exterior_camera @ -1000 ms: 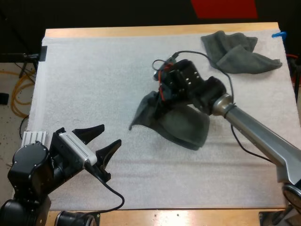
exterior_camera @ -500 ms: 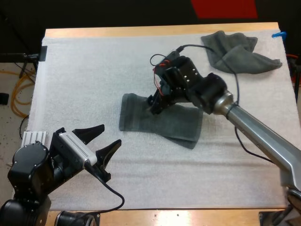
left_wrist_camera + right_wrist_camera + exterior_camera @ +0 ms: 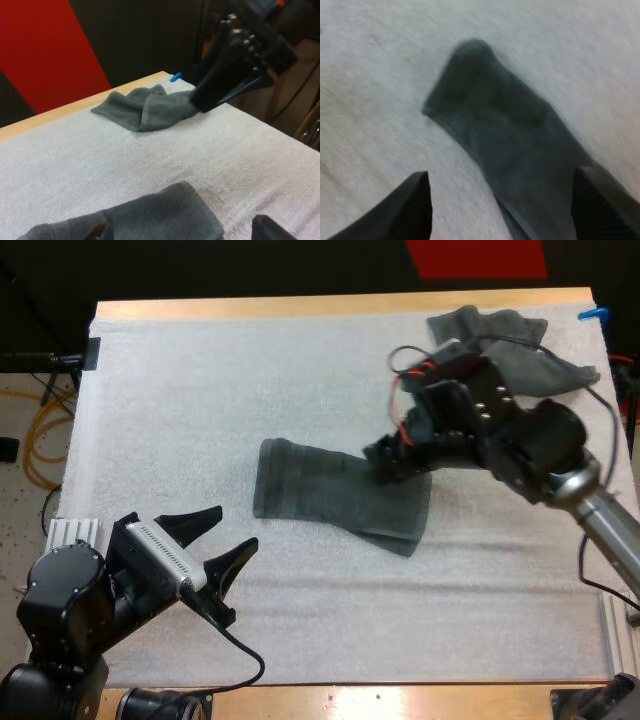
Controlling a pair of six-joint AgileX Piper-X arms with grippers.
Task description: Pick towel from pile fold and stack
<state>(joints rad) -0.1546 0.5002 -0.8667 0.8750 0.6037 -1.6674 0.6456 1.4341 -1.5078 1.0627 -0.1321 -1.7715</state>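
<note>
Left gripper (image 3: 232, 527): near-left of the folded towel (image 3: 330, 495), apart from it, fingers wide, nothing held. My read: parked there to keep the fold zone free while aimed at the towel, ready to pin its left end if another fold needs two arms.

Folded towel: flat on the white mat (image 3: 180, 400), long axis running left-right with a slight tilt. The right end shows a doubled edge, so I'd call it folded at least once. The left end looks slightly raised. It's probably placed centrally so both arms can reach it.

Right gripper (image 3: 385, 462): over the folded towel's right end. Its wrist view shows the fingers spread and clear of the cloth, with the towel lying below between them. It carries nothing. Can't tell from the high view whether the tips graze the cloth.

Crumpled towel (image 3: 510, 350): far-right of the folded towel, well apart, by the far edge of the table (image 3: 300, 306). That's the pile, and I'd guess it's kept out there so loose cloth doesn't foul the fold.

Status guess: fold partly or fully done, no stack visible. Next is either another fold, or treating this one as the stack base and going for the crumpled one. Risk: a fingertip snags the top layer and drags the fold open.
</note>
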